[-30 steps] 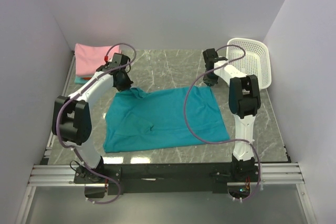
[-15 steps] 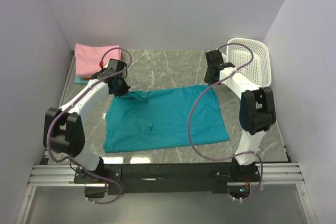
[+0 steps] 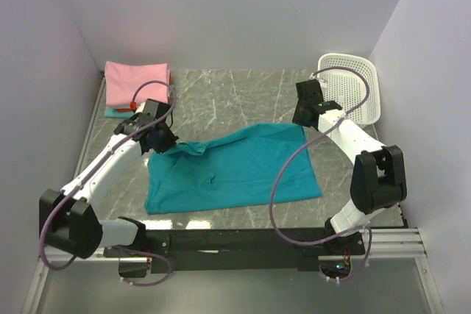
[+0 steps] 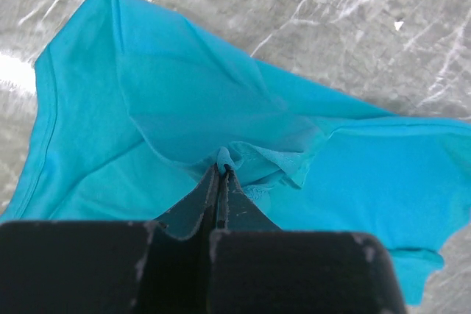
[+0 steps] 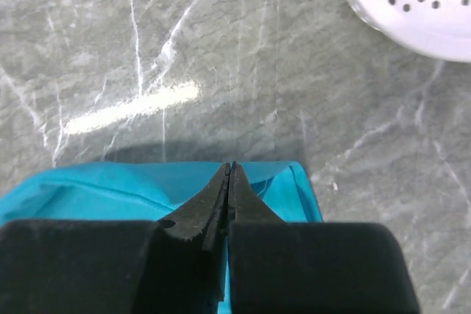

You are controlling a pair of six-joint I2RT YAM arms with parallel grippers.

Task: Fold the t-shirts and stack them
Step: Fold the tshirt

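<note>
A white plastic basket (image 3: pixel 352 86) with lots of little holes sits at the far right corner of the gray marble table (image 3: pixel 243 93). Plain pale walls (image 3: pixel 221 12) stand around the table.

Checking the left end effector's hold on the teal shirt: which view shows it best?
The left wrist view: close up, the left end effector is shut on a bunched fold of the teal shirt. The top external view shows only the arm over the shirt's far corner; the right wrist view shows another corner, not this grip.
</note>
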